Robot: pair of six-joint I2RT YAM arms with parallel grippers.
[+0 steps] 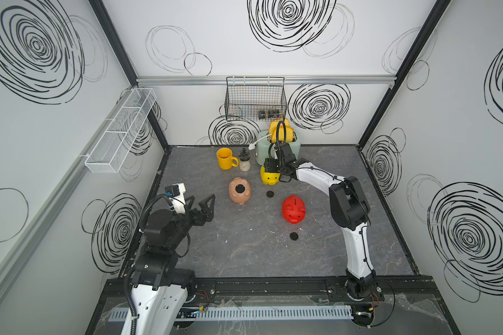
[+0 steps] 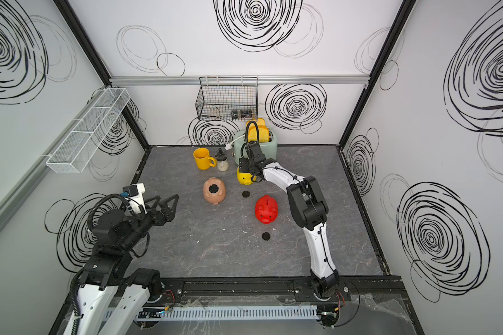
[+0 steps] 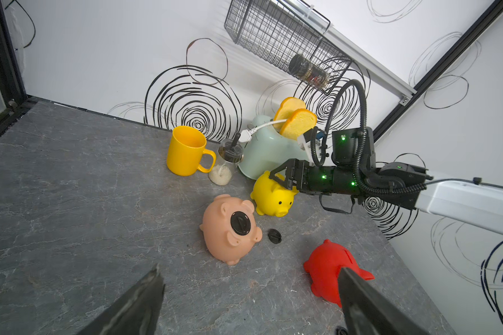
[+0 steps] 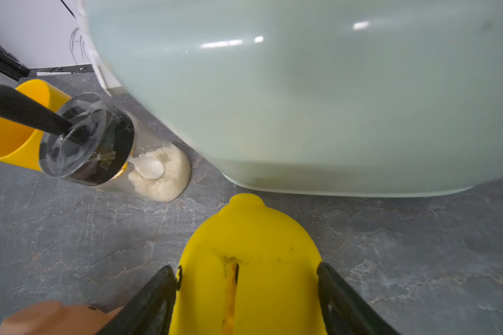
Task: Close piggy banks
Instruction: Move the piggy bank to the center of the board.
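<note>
Three piggy banks are on the grey table. The yellow one [image 1: 271, 179] [image 4: 248, 261] stands upright in front of the toaster, and my right gripper [image 1: 270, 169] [image 4: 247, 269] is closing on its sides from above, coin slot between the fingers. The pink one [image 1: 240, 191] [image 3: 230, 232] lies belly up with a black plug [image 3: 240, 222] in its hole. The red one [image 1: 293, 209] [image 3: 327, 268] stands upright. Two loose black plugs [image 1: 270, 193] [image 1: 294, 236] rest on the table. My left gripper [image 1: 202, 202] [image 3: 250, 278] hangs open and holds nothing, left of the pink pig.
A yellow mug [image 1: 225, 158], a lidded sugar jar [image 1: 244, 164] and a pale green toaster [image 1: 276, 145] with bread slices stand at the back. A black wire basket [image 1: 256, 98] hangs on the back wall, a white mesh shelf [image 1: 119, 130] on the left wall.
</note>
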